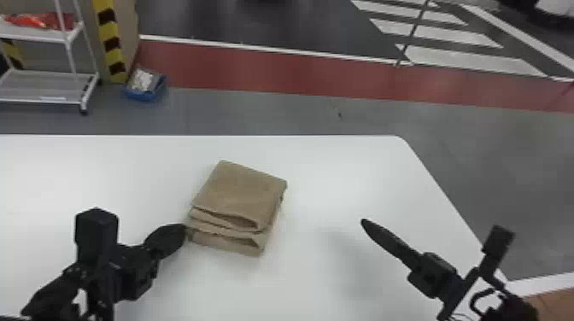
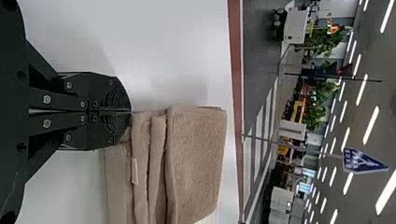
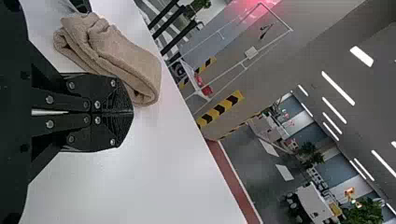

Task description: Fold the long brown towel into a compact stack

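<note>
The brown towel [image 1: 241, 192] lies folded into a layered, roughly square stack near the middle of the white table, turned a little, its open folds facing the robot. At its near left corner is my left gripper [image 1: 184, 232], fingertips at the edge; whether they touch it I cannot tell. In the left wrist view the fingers of the left gripper [image 2: 130, 112] are closed together beside the towel [image 2: 194, 158]. My right gripper [image 1: 363, 222] is over the table to the right, apart from the towel. The right wrist view has the right gripper [image 3: 132, 112] shut, with the towel [image 3: 112, 51] beyond it.
The white table [image 1: 341, 170] has its far edge behind the towel and its right edge slanting past the right arm. On the floor beyond stand a white shelf cart [image 1: 47, 76] and a blue box [image 1: 145, 87].
</note>
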Tool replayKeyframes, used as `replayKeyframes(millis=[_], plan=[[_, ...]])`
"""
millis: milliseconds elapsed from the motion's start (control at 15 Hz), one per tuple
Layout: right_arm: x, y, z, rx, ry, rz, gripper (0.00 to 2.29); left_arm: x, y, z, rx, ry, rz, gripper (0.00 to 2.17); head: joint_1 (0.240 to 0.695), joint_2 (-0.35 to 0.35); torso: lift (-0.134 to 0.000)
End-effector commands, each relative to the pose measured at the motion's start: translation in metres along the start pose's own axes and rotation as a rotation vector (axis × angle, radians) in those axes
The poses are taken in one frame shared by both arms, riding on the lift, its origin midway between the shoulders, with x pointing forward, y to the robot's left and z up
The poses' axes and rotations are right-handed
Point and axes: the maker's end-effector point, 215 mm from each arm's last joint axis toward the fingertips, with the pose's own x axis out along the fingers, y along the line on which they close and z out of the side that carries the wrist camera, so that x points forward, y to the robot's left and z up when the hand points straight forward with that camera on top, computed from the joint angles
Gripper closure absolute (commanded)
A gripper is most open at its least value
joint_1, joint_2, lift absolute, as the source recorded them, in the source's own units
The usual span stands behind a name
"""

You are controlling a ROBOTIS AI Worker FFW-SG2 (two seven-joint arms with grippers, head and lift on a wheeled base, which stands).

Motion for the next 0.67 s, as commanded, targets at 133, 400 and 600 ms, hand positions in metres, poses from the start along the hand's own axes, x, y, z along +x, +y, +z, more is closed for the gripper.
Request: replayKeyframes(millis=[133, 400, 600], plan=[[0.003, -0.001, -0.003, 0.009, 0.001, 0.001, 2.21, -0.015, -0.032, 0.004, -0.034, -0.013, -0.064, 2.07, 0.695, -0.273, -0.124], [0.003, -0.002, -0.003, 0.011, 0.002, 0.000, 2.21, -0.022, -0.058, 0.006, -0.052, -0.027, -0.114, 2.07, 0.695, -0.305, -0.124], [0.004, -0.001, -0.004, 0.011, 0.002, 0.002, 2.21, -0.017, -0.030, 0.027, -0.009, -0.085, -0.035, 2.07, 0.695, -0.320, -0.124]])
